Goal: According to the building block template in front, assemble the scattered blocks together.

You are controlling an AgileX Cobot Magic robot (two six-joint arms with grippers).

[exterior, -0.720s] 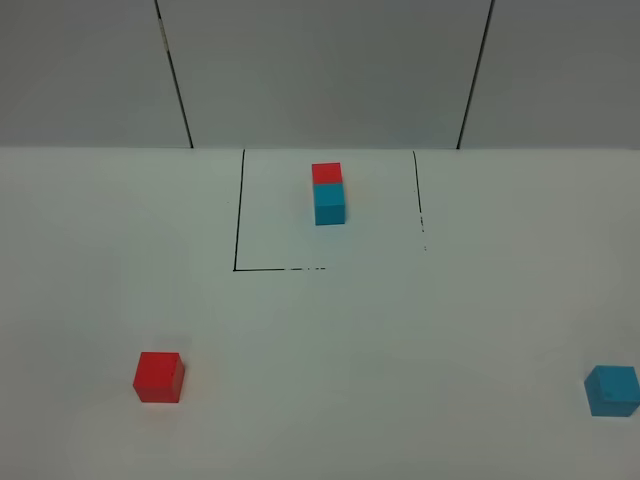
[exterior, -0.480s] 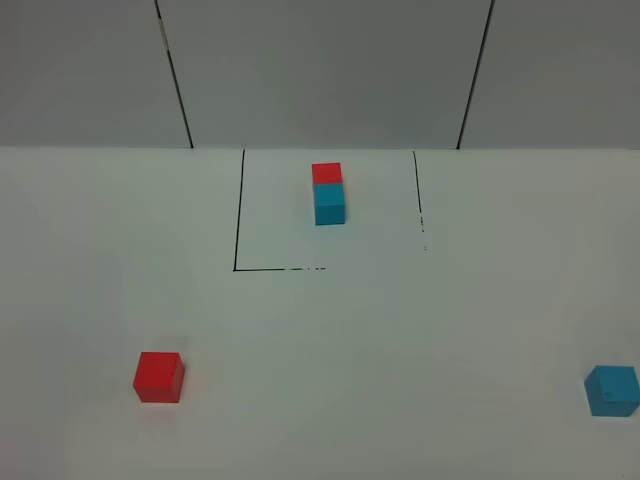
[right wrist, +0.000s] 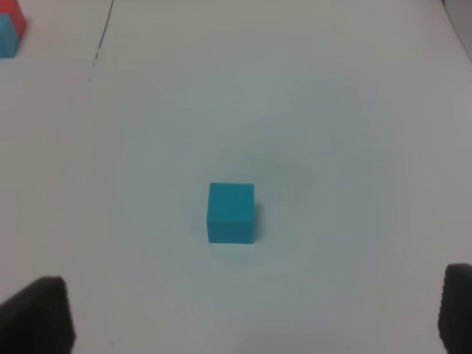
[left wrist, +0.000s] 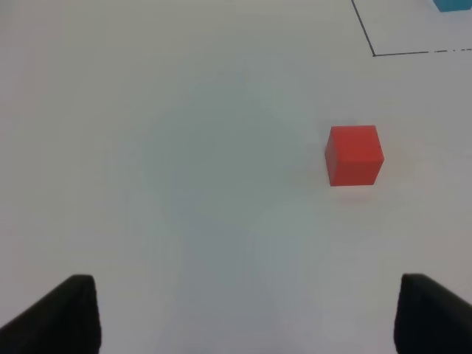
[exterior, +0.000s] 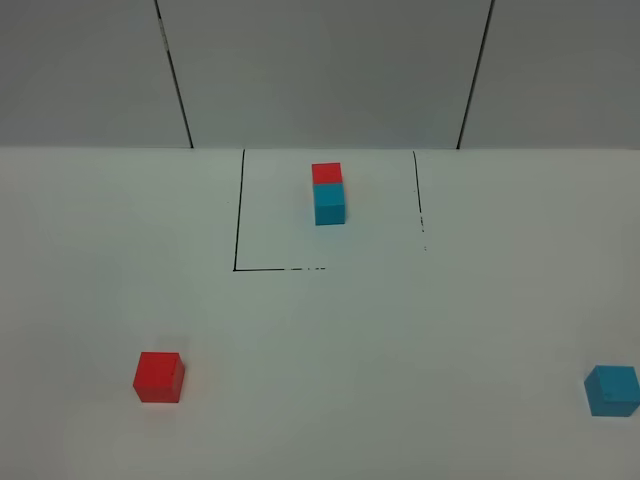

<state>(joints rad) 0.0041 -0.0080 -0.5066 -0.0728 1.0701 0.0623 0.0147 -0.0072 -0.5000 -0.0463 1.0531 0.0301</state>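
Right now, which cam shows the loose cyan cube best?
Right wrist: the loose cyan cube sits whole, large and near the middle of the picture. Exterior high shows the same cube small, close to the right edge. Left wrist misses it; the cyan sliver there belongs to the template.

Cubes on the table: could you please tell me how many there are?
4. Loose red cube front left; loose blue cube front right; framed red cube touching framed blue cube inside the black outline. None appears hidden.
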